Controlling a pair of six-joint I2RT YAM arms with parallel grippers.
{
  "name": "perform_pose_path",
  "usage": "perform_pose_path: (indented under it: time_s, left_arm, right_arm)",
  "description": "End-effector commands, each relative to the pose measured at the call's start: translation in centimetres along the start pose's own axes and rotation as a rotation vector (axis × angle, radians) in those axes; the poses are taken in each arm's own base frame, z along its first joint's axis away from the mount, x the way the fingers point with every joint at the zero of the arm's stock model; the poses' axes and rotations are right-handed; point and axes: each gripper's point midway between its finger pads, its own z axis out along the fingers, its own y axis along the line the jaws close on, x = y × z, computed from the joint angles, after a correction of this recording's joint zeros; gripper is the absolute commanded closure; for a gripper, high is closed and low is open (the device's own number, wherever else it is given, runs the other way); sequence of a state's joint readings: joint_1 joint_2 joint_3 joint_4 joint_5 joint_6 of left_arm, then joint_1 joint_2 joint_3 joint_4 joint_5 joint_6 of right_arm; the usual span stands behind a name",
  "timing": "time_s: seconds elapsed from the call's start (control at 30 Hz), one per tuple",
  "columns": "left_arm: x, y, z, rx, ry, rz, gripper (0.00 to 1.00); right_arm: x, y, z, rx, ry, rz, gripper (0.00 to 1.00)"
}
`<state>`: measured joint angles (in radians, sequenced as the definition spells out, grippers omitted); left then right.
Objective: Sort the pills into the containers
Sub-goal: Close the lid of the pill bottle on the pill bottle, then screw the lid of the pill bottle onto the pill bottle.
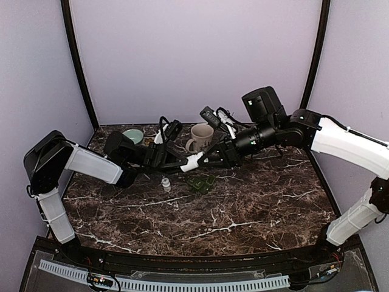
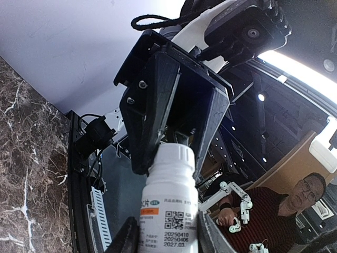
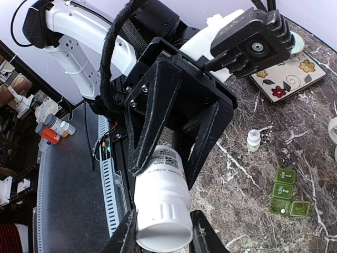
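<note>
A white pill bottle hangs in the air between both arms, above the back middle of the marble table. My left gripper is shut on the bottle's labelled body. My right gripper is shut on the ribbed white cap at the other end. In the top view, the left gripper and right gripper face each other nose to nose. A green pill organizer with several compartments lies on the table just below them, and one white pill shows in it.
A small white bottle stands upright left of the organizer. A beige mug and a teal bowl sit at the back. A floral tile lies behind the arms in the right wrist view.
</note>
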<state>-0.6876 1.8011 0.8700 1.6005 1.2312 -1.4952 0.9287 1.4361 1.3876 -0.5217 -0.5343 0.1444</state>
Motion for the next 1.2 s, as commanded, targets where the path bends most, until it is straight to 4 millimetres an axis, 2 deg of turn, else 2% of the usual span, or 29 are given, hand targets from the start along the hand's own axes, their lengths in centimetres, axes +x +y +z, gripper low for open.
perform_pose_path:
  time_s: [0.0,0.27,0.77,1.17]
  left_arm:
    - [-1.6,-3.9,0.4,0.069,-0.039,0.199,0.89]
    - [-1.9,-4.0,0.7,0.075,-0.027,0.218,0.89]
    - [-3.4,-4.5,0.9,0.084,-0.077,0.273,0.89]
    - [-3.8,-4.2,1.7,-0.024,-0.079,0.347,0.88]
  right_arm:
    - [-0.1,0.8,1.1,-0.035,0.012,-0.008,0.83]
    - [-0.7,1.2,1.6,-0.074,0.010,0.012,0.84]
    - [-0.7,1.2,1.9,-0.074,-0.012,0.072,0.85]
    - [-1.5,0.9,2.9,-0.060,-0.011,0.122,0.85]
